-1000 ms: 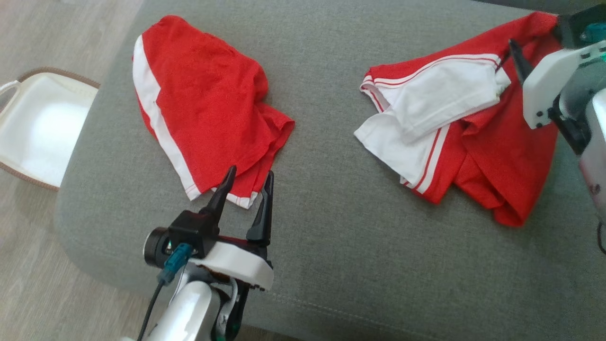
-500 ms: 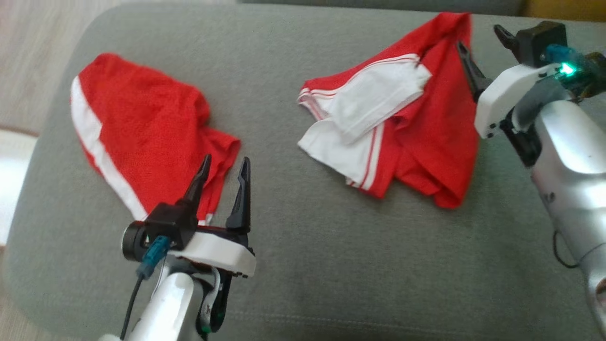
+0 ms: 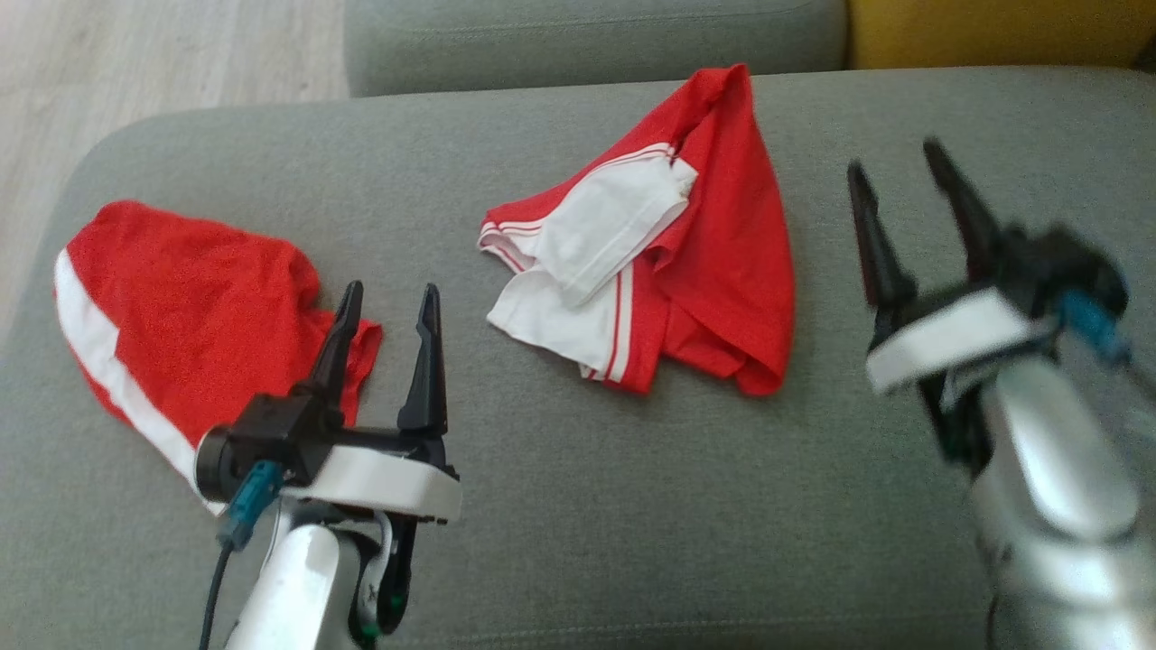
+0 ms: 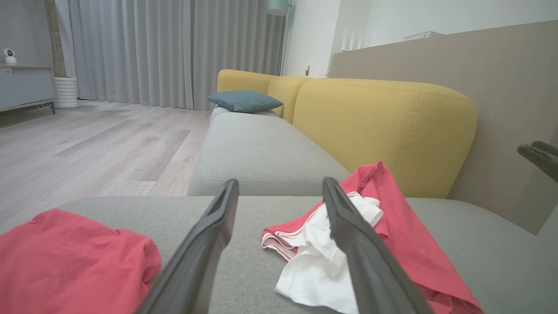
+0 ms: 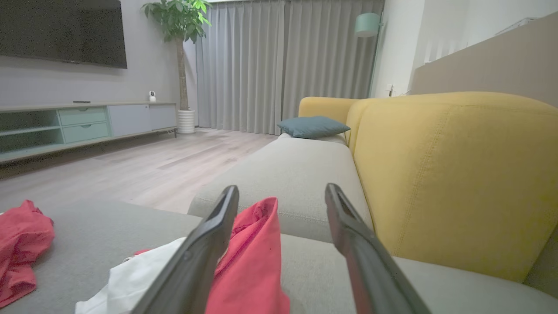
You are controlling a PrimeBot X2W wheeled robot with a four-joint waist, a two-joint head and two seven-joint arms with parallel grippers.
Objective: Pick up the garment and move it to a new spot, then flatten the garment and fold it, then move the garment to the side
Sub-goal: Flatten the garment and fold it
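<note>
Left gripper (image 3: 390, 289) and right gripper (image 3: 892, 155) both wide open, empty: I'd pinch the red-and-white garment (image 3: 722, 262) at opposite edges and spread evenly.

the right gripper (image 3: 892, 158) and its pale forearm (image 3: 1048, 469) are smeared by motion in the head view, and the forearm runs off the bottom edge. the left gripper (image 3: 392, 291) covers the near corner of the red garment (image 3: 181, 325), hiding its hem there. in the left wrist view that garment is cut by the left and bottom edges, one dark finger (image 4: 370, 261) hides part of the red-and-white garment (image 4: 392, 226), and a dark fingertip (image 4: 540, 158) at the right edge is cut off. the right wrist view loses the red-and-white garment at its bottom edge.
</note>
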